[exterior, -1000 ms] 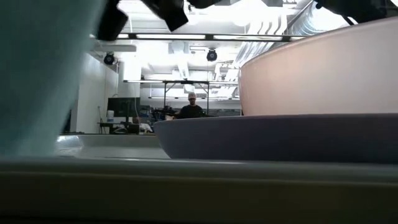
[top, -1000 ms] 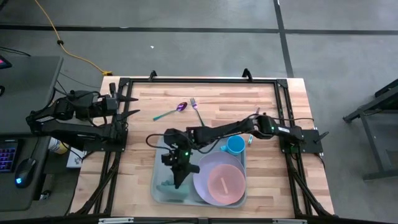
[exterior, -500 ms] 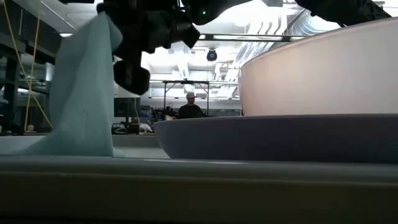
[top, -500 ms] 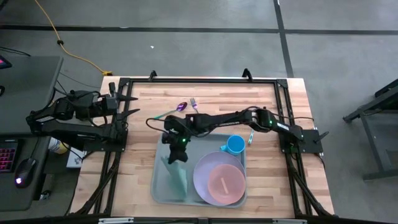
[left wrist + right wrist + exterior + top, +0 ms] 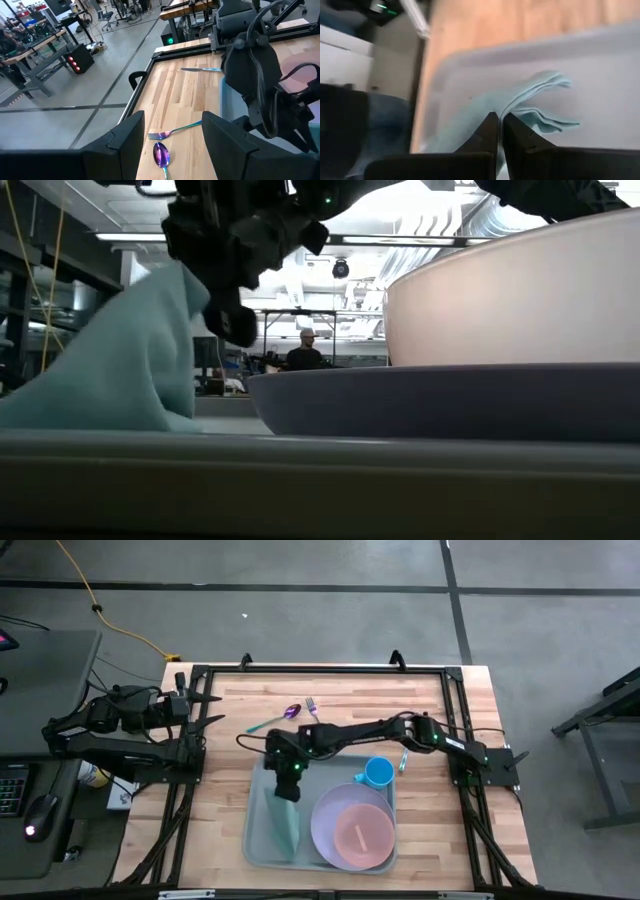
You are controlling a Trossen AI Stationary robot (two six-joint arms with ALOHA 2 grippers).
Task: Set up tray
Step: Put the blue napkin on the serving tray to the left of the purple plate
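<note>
- Tray [image 5: 262, 848], large, pale grey-green, rectangular plastic with rounded corners and a raised rim, sits at about 6 o'clock on the wooden bench [image 5: 430, 710].
- Round lavender plate [image 5: 325, 835] fills the tray's 3 o'clock half, with a pink bowl [image 5: 362, 836] on it; a blue cup [image 5: 378, 773] stands in the tray's 1 o'clock corner.
- Right gripper [image 5: 285, 785] reaches across to the tray's 9 o'clock half, its jaws pressed together on a pale teal cloth napkin [image 5: 283, 825]. In the right wrist view the cloth [image 5: 520, 107] is pinched at a fold, and its far end lies on the tray floor, probably so it can be laid out flat beside the plate.
- Left gripper [image 5: 205, 708] waits at 9 o'clock just inside the bench edge, jaws spread and holding nothing.
- Iridescent purple spoon [image 5: 290, 712] and fork [image 5: 314, 710] lie on the bench at 12 o'clock of the tray, not yet set on it.
- Slim teal-handled utensil [image 5: 403, 760] lies just beside the tray's 3 o'clock rim.
</note>
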